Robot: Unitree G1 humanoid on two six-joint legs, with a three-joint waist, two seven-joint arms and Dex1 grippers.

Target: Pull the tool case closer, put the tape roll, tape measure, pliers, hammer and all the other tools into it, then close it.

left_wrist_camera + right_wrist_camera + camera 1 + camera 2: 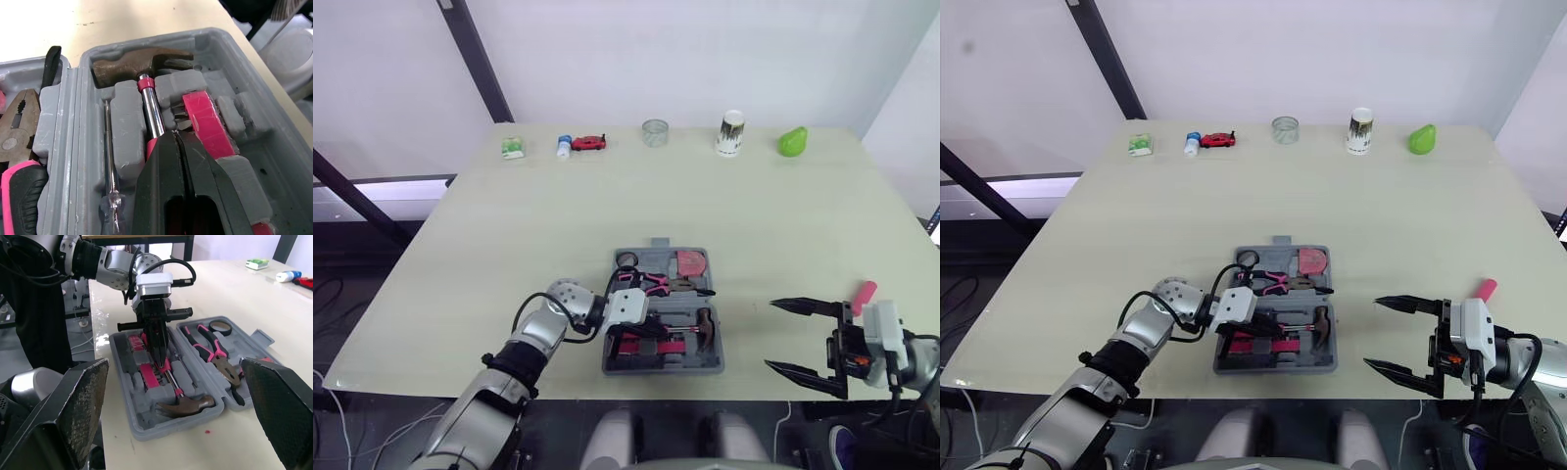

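Grey tool case (661,368) — hammer (142,63) inside.

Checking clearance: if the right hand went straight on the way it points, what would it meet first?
Probably the tool case, at its wall beside the hammer head; only bare table lies between. How high the right hand rides is unclear.

Hammer (142,66) handle lost under my left gripper (177,136). Pliers (17,122) cut off by left wrist view's edge. Pink item (865,292), lower right of head view, half behind right gripper (771,334): can't identify.
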